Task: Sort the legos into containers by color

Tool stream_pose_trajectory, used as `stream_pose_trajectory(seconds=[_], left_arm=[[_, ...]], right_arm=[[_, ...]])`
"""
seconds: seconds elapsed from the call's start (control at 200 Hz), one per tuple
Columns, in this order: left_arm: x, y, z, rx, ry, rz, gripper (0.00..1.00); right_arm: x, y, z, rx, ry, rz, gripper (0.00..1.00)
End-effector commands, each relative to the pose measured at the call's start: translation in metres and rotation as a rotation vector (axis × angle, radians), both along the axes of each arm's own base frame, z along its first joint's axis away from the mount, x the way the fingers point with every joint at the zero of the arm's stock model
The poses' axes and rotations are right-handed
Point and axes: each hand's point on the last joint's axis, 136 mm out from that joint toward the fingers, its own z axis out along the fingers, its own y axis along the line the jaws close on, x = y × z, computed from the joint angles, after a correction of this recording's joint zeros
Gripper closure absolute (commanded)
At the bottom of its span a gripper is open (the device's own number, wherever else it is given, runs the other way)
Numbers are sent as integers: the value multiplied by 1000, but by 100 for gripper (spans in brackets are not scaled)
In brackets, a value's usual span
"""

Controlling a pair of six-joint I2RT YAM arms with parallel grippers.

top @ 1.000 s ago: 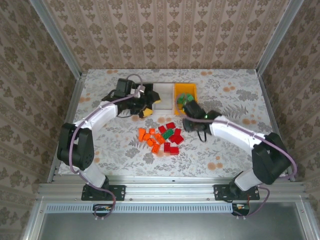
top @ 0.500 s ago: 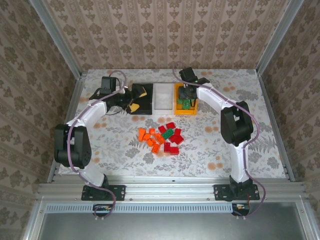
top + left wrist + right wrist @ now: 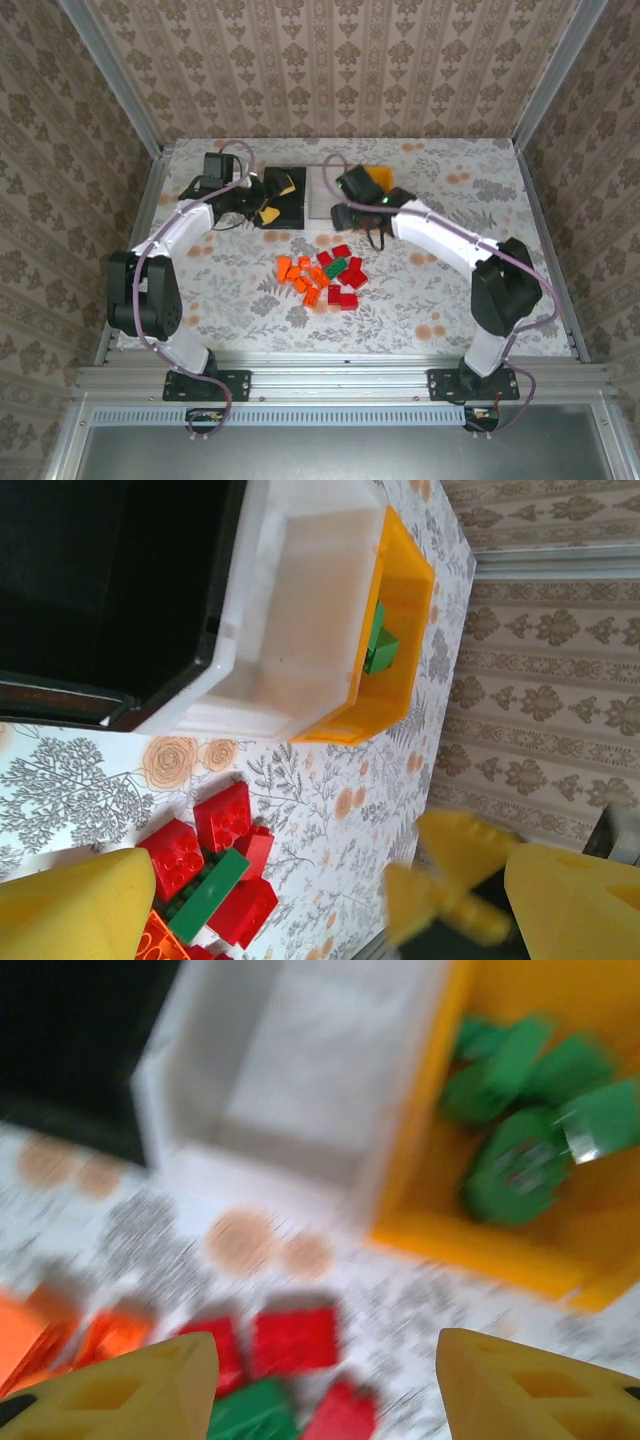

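Overhead view: loose bricks (image 3: 320,275) lie in one heap at the centre of the counter (image 3: 450,300). The orange ones are on its left; the red ones and one green are on its right. Three bins stand in a row above the heap, touching side to side: black bin (image 3: 290,207), white bin (image 3: 318,203), orange bin (image 3: 379,177) (the last largely covered by the right arm).

Left pincer (image 3: 330,905): in the left wrist view its yellow fingertips sit at the lower left and lower right corners, spread wide, with nothing between them. In the overhead view it hangs over the left part of the black bin. The inside of that bin is too dark to read.

Right pincer (image 3: 328,1385): the right wrist view is blurred. The two yellow fingertips stand well apart at the bottom edge and no brick is gripped. Red bricks and a green one lie on the counter below the gap. Upper right of that view: green bricks (image 3: 520,1090) piled inside the orange bin, with the white bin just left of it.
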Motion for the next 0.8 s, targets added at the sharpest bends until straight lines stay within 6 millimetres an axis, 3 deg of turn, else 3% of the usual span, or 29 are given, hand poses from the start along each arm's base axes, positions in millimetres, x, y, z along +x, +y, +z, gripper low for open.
stream_pose_trajectory(seconds=[0.0, 0.095, 0.195, 0.415, 0.57, 0.685, 0.795], left_arm=[[-5, -9, 16, 1, -46, -32, 7], [-8, -11, 13, 23, -46, -39, 7], [-10, -7, 7, 100, -48, -35, 8], [-22, 19, -4, 598, -145, -94, 21], [-60, 35, -26, 838, -134, -199, 26], [-85, 42, -49, 908, -171, -229, 29], [-98, 30, -59, 869, -207, -283, 31]], right_arm=[[-33, 9, -39, 25, 101, -10, 39], [-56, 23, -49, 19, 118, 23, 39], [-63, 18, -53, -19, 102, 19, 39], [-60, -28, -33, -65, 13, -52, 41], [-52, -60, -15, 53, -79, -117, 45], [-51, -80, -7, 136, -149, -156, 46], [-52, -91, -12, 164, -174, -167, 46]])
